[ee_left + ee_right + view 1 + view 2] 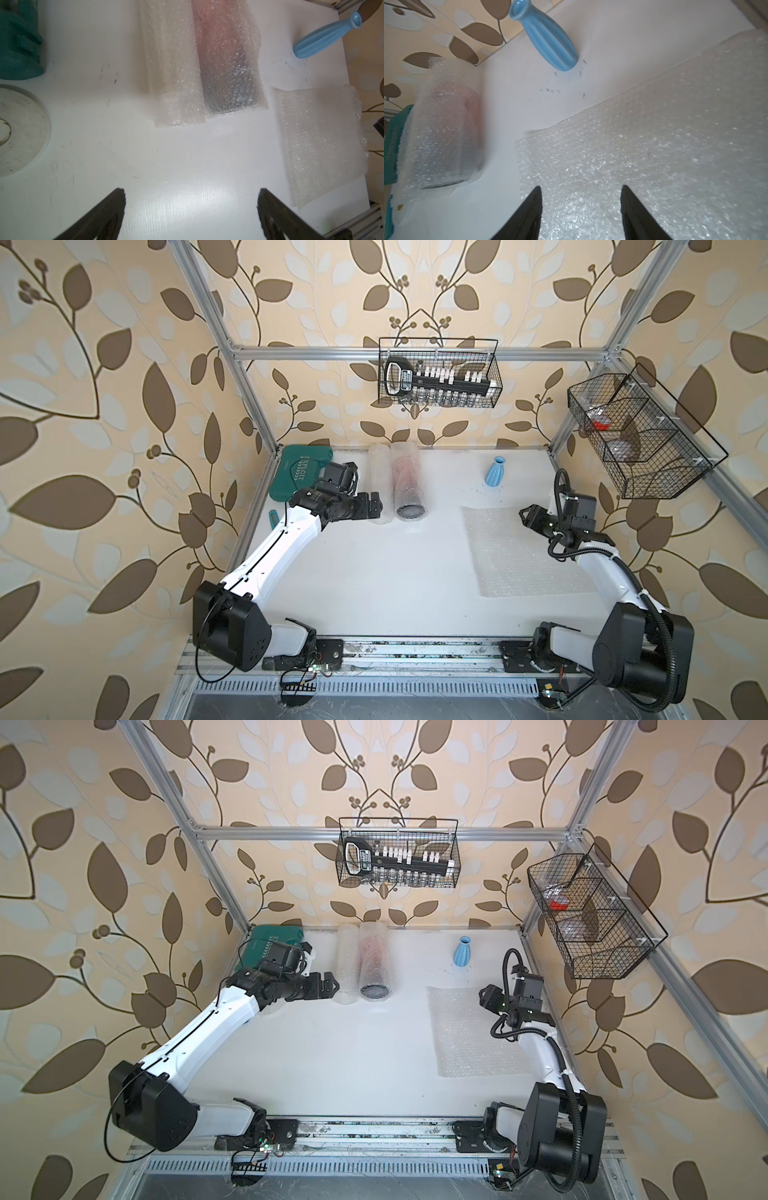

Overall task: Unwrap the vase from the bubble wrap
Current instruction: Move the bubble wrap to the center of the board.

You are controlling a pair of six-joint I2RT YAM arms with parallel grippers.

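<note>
Bright even light, soft shadows, blurry wrist views, warped edges

Both top views hang high over the front edge, looking down and back across the whole table (374, 572), and they are almost alike. The left wrist camera sits close above the table, facing the rolls (228, 62). The right wrist camera hovers even nearer, over the sheet (654, 145). Both wrist views share the vase (548, 39).
</note>
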